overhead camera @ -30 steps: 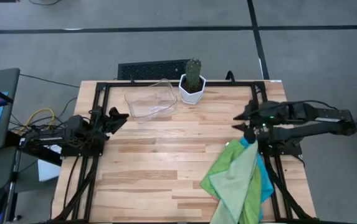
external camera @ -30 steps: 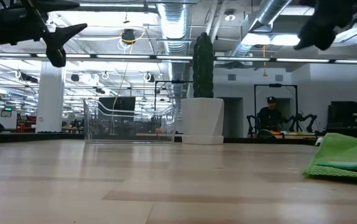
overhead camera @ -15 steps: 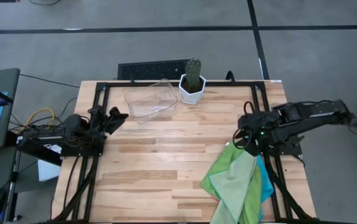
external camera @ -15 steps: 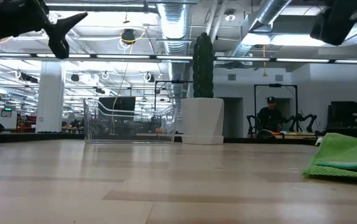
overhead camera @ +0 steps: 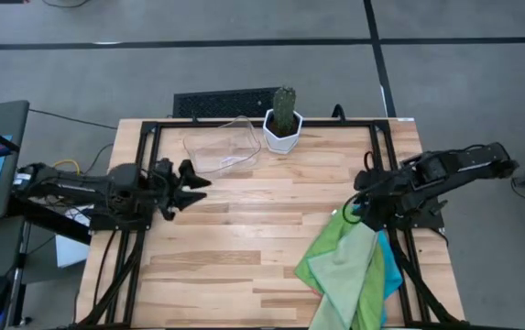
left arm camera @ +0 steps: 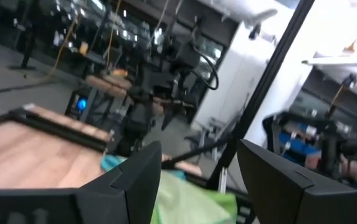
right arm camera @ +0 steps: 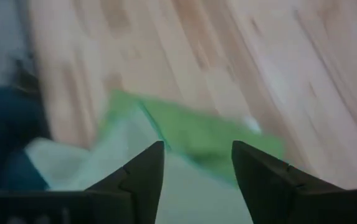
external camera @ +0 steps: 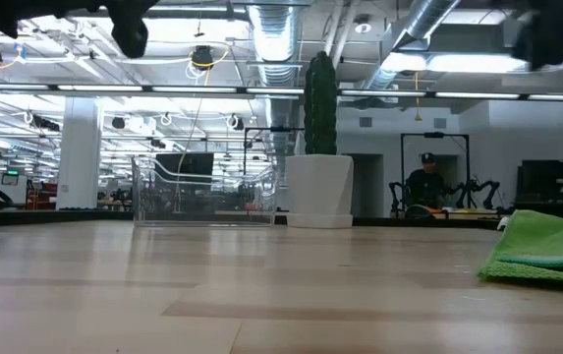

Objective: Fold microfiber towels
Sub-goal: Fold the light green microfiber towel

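The towels (overhead camera: 349, 270) lay in a loose, unfolded heap at the near right corner of the worktop (overhead camera: 244, 229), spilling over its near edge. A pale green cloth (overhead camera: 355, 266) lay on top, draped in soft folds; a brighter green one (overhead camera: 322, 252) showed beneath it on the left side, and a cyan one (overhead camera: 391, 266) peeked out along the right. From table height the heap read as a low, rumpled mound (external camera: 544, 251) at the right, bright green with a thin blue layer under it. No pink cloth could be made out.

The right tool (overhead camera: 354, 209) hung well above the far end of the heap, its two fingers about half open and holding nothing; its wrist camera looked down between the fingers (right arm camera: 142, 171) onto the green and pale green cloth (right arm camera: 197, 137) and the bare wood beside it. It did not touch the cloth.

The left tool (overhead camera: 196, 181) hovered over the left side of the worktop, well apart from the towels, pointing toward them with its fingers also about half open and empty. Its wrist camera caught the green heap (left arm camera: 190, 199) far across the wood.

A clear tray (overhead camera: 221, 148) and a potted cactus (overhead camera: 283, 119) stood at the far edge, side by side.
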You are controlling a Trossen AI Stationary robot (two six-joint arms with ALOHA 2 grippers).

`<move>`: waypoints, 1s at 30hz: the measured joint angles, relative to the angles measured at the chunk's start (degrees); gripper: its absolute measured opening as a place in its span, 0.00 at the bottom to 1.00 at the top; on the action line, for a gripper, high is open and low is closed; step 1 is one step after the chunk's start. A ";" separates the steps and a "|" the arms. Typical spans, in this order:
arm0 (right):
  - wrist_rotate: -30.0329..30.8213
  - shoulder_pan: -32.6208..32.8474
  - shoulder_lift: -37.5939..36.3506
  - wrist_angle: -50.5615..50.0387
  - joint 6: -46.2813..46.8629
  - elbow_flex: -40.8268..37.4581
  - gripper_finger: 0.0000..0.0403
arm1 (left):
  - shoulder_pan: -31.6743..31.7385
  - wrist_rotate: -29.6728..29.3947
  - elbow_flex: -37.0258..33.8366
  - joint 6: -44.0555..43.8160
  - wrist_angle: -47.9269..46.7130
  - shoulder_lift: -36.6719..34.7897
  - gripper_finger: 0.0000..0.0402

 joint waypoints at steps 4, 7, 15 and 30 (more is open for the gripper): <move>-0.17 3.76 3.76 -11.08 3.54 -0.02 0.61 | -1.02 -0.41 0.44 -0.03 0.22 4.11 0.51; 0.70 6.35 6.01 -13.33 3.68 -0.04 0.62 | -1.50 -0.40 0.44 -0.17 0.74 6.09 0.51; 2.71 11.16 11.11 -13.15 1.74 -2.50 0.60 | -2.31 -0.35 0.44 0.54 2.96 7.03 0.51; 1.27 4.42 9.90 0.67 -14.04 -13.21 0.50 | -2.28 -0.46 0.44 0.83 3.43 6.89 0.51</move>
